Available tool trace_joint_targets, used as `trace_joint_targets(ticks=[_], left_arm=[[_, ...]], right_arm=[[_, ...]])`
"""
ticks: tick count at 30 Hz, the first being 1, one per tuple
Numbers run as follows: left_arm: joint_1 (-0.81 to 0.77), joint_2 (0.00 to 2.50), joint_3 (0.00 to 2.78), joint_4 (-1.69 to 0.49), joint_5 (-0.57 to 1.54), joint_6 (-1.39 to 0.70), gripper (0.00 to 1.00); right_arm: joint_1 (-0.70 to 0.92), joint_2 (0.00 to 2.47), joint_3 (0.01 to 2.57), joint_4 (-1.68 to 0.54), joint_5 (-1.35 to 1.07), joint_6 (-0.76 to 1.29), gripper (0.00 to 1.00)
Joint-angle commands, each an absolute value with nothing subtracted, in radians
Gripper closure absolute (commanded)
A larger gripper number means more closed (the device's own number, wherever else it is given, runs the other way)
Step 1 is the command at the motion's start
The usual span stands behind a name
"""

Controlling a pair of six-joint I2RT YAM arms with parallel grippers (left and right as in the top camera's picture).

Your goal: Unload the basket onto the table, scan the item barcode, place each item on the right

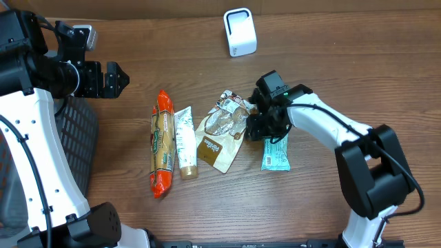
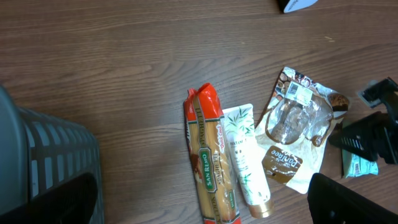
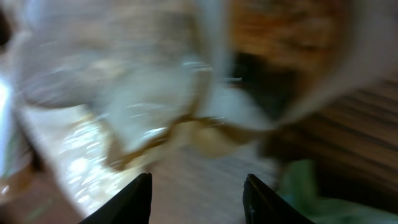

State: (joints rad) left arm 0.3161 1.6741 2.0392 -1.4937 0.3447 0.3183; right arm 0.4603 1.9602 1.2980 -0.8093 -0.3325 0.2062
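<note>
A: Right end effector [image 1: 251, 124] pose?
B: Low over the counter [image 1: 331, 69]. White arm stretched in from the right, bent at the elbow, wrist turned toward the middle. Black tips at the right edge of the pouch [image 1: 222, 131].
A: Left end effector [image 1: 118, 77]?
B: Far left, over bare wood beside the dark slatted basket [image 1: 76, 131], pointing right. Spread fully wide, nothing between the fingers.
A: Materials, shapes?
B: Pouch flat and crinkly, clear window on top, brown printed bottom, white label at the upper corner. Lying mid-counter, tilted. Just left of it: white plastic tube [image 1: 185, 141] with gold cap, then long orange pasta pack [image 1: 162, 141] in glossy film. Just right: small teal packet [image 1: 275, 153], top end hidden under the right arm. White boxy scanner [image 1: 240, 32] upright at the far edge, well apart from the pouch.
A: Right grip?
B: Fingers [image 3: 140, 199] partway apart in the wrist view, blurred shiny pouch film across the gap. Touching or just over the pouch; cannot tell whether clamped on it.
</note>
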Motion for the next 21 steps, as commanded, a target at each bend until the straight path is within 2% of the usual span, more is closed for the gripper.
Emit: trace_joint_targets(ticks=[1, 6, 10, 14, 18, 20, 21], left_arm=[[0.314, 1.676, 2.044, -1.491, 0.356, 0.340, 0.00], [0.314, 1.676, 2.044, -1.491, 0.356, 0.340, 0.00], [0.314, 1.676, 2.044, -1.491, 0.356, 0.340, 0.01], [0.314, 1.676, 2.044, -1.491, 0.356, 0.340, 0.00], [0.314, 1.676, 2.044, -1.491, 0.356, 0.340, 0.00], [0.314, 1.676, 2.044, -1.491, 0.356, 0.340, 0.01], [0.314, 1.676, 2.044, -1.491, 0.356, 0.340, 0.00]], right_arm=[[0.409, 1.972, 1.309, -0.809, -0.288, 0.293, 0.55], [0.295, 1.970, 1.356, -0.862, -0.287, 0.302, 0.60], [0.179, 1.970, 1.375, -0.927, -0.270, 0.345, 0.60], [0.096, 1.969, 1.375, -0.979, -0.283, 0.302, 0.59], [0.033, 1.958, 1.382, -1.042, -0.397, 0.086, 0.50], [-0.004, 1.956, 1.390, -1.103, -0.426, -0.069, 0.39], [-0.024, 1.956, 1.389, -1.132, -0.440, -0.156, 0.31]])
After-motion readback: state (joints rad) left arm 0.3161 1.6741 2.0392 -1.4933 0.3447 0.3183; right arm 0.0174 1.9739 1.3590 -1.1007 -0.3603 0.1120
